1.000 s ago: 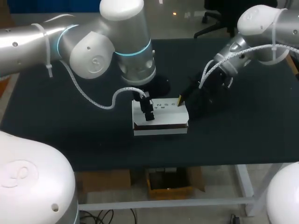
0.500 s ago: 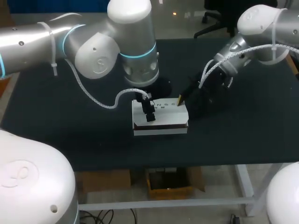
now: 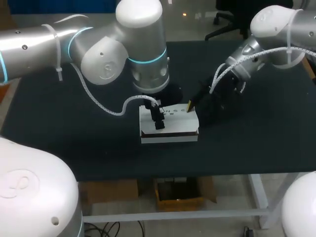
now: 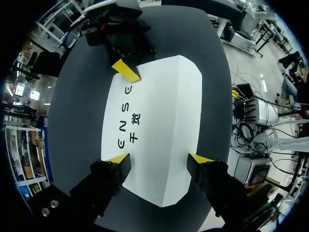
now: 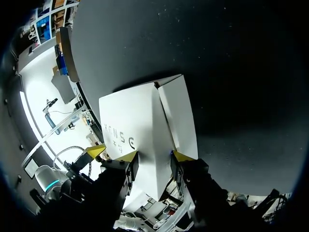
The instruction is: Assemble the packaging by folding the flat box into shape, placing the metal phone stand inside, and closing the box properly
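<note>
Box: a white card box [image 3: 169, 126], folded into shape with its printed top face lying flat, sits near the middle of the black table [image 3: 74, 143], its long side running across the head view.
Stand: not in sight. Whether it is already inside the box cannot be told.
Left claw: the left claw [image 4: 159, 158] hangs over the left end of the box with its fingers spread wide, one yellow tip over each long edge of the top face. Neither tip visibly presses a side wall, so I read it as apart and holding nothing.
Right claw: the right claw [image 5: 155, 155] is at the box's far right corner with its fingers drawn close and white card filling the gap between them. It looks clamped on the box at its end edge.
Box to claws: the box lies under the left claw and runs lengthwise toward the right claw, so the two claws are at opposite ends of it.
Handling: probably light, thin card. It should be stiff along the folds, easy to dent on the broad top, and smooth enough to slide on the table or under a tip.
Where to hold: best across the short width by the side walls, close to a corner or fold. Any push on the top is better made near an edge than in the middle.
Risk: a hard squeeze could crease the wall or spring a flap open.
</note>
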